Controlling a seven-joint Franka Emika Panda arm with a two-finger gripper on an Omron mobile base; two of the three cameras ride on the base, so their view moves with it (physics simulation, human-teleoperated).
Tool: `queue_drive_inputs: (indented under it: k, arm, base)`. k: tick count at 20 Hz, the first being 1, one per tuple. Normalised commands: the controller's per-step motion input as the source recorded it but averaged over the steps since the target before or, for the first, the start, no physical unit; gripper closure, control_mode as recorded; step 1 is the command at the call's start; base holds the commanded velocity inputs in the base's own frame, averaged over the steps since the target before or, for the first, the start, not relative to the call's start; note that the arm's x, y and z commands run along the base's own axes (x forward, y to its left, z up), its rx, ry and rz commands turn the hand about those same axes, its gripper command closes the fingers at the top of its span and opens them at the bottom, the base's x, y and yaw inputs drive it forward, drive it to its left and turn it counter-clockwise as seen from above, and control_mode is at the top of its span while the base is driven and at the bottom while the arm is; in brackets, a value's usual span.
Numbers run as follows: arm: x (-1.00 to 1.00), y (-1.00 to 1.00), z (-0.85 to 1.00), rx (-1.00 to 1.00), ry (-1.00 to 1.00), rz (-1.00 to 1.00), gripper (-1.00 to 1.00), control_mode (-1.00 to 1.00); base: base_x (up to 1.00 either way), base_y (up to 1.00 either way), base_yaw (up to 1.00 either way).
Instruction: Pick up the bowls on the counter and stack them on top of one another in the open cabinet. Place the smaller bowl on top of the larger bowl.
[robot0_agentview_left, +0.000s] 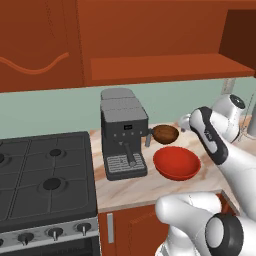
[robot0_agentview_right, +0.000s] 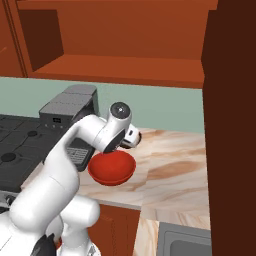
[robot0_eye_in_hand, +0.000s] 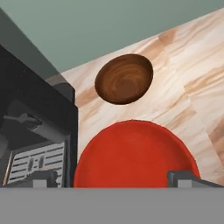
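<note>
My gripper (robot0_eye_in_hand: 113, 178) was released, jaws wide, hovering above the red bowl (robot0_eye_in_hand: 135, 155) on the counter (robot0_eye_in_hand: 192, 78); the brown bowl (robot0_eye_in_hand: 124, 78) sat just beyond it, apart.

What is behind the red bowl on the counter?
Behind the red bowl, toward the wall, the small brown bowl sits on the counter, apart from it and empty. In the right base view the arm covers most of it.
</note>
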Motion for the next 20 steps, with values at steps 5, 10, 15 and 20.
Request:
queue_drive_inputs:
  k: [5, 10, 15, 20]
  arm:
    - [0.29, -0.21, -0.19, 0.04, 0.0, -0.03, -1.0, -1.0]
    - [0.26, -0.12, -0.16, 0.05, 0.02, -0.01, -1.0, -1.0]
    - [0.26, -0.04, -0.18, 0.06, 0.01, -0.01, -1.0, -1.0]
    - [0.26, 0.0, -0.16, 0.03, 0.0, -0.01, -1.0, -1.0]
  base:
    - [0.0, 0.0, 0.0]
    - [0.0, 0.0, 0.0]
    - [0.0, 0.0, 0.0]
    - [0.0, 0.0, 0.0]
